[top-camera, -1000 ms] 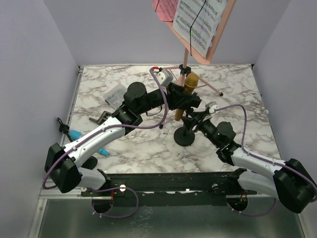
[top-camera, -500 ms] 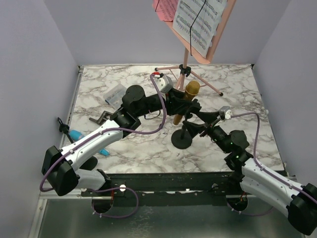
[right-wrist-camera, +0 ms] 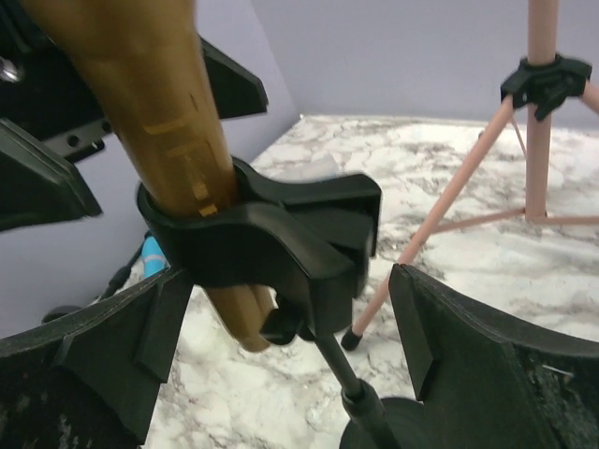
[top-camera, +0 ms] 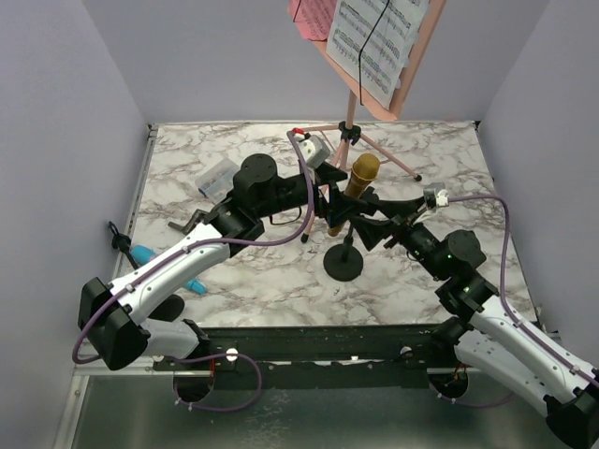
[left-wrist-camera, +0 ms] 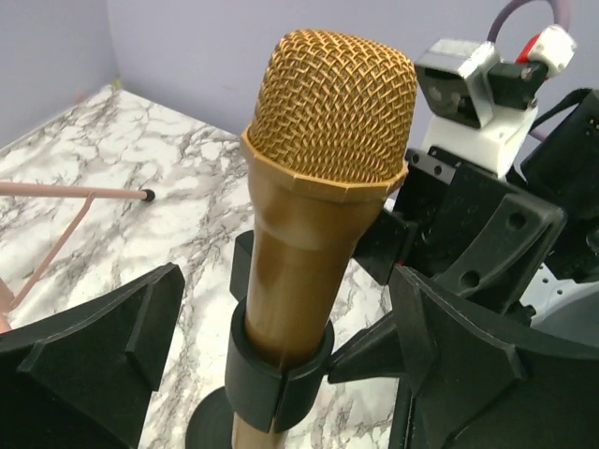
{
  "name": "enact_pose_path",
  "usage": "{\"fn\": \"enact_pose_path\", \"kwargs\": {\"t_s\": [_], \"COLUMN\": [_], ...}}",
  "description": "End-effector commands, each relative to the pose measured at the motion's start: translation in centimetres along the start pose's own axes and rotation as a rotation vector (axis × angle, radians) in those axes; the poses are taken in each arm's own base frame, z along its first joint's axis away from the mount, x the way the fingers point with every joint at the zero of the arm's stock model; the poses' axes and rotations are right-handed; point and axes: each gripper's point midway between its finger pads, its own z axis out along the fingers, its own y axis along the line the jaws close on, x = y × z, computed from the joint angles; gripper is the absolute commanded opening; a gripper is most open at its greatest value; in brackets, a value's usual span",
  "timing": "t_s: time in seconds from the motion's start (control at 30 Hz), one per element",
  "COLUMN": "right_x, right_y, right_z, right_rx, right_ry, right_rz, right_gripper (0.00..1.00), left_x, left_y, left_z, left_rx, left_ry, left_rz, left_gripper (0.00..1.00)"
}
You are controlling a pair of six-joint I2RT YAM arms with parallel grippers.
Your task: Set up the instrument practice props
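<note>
White sheet music (top-camera: 374, 42), overhead view only

A robot test cell in a lab — a marble-patterned table (top-camera: 262, 281) boxed in on three sides by bare lavender walls (top-camera: 56, 122), with a left arm (top-camera: 178, 267) and a right arm (top-camera: 510, 332) bolted side by side to a black rail (top-camera: 318, 341) at its near edge.

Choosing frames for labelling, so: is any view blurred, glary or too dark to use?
Top view: even light, sharp, no glare. Left wrist view: gold microphone mesh crisp. Right wrist view: the black clip up close slightly soft, pink tripod legs clear.
</note>
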Motion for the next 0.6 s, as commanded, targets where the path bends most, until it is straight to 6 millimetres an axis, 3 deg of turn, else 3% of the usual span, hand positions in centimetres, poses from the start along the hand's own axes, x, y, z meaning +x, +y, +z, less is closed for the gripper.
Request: {"fn": "enact_pose_path", "kwargs": {"t_s": [0.0, 0.33, 0.57], "right_x": [2.9, 4.8, 6.6], "right_y": [-1.4, -1.4, -1.3], "right_z": [-0.6, -2.1, -3.0], "right_rx": [0.063, 0.061, 0.040], "right_ry": [0.094, 0.171, 0.247], "right_rz": [0.029, 0.047, 0.030], "right_gripper": [1.00, 0.90, 0.71], "left_x": [-0.3, 3.1, 3.7], "left_y": [0.3, 0.6, 1.6], "left_z": [-0.1, 1.0, 1.5], "left_rx": [-0.047, -0.025, -0.061], "left_ry": [0.021, 0.107, 0.112], "left_rz": [-0.081, -0.123, -0.113], "left_gripper": [0.99, 0.97, 0.68]}}
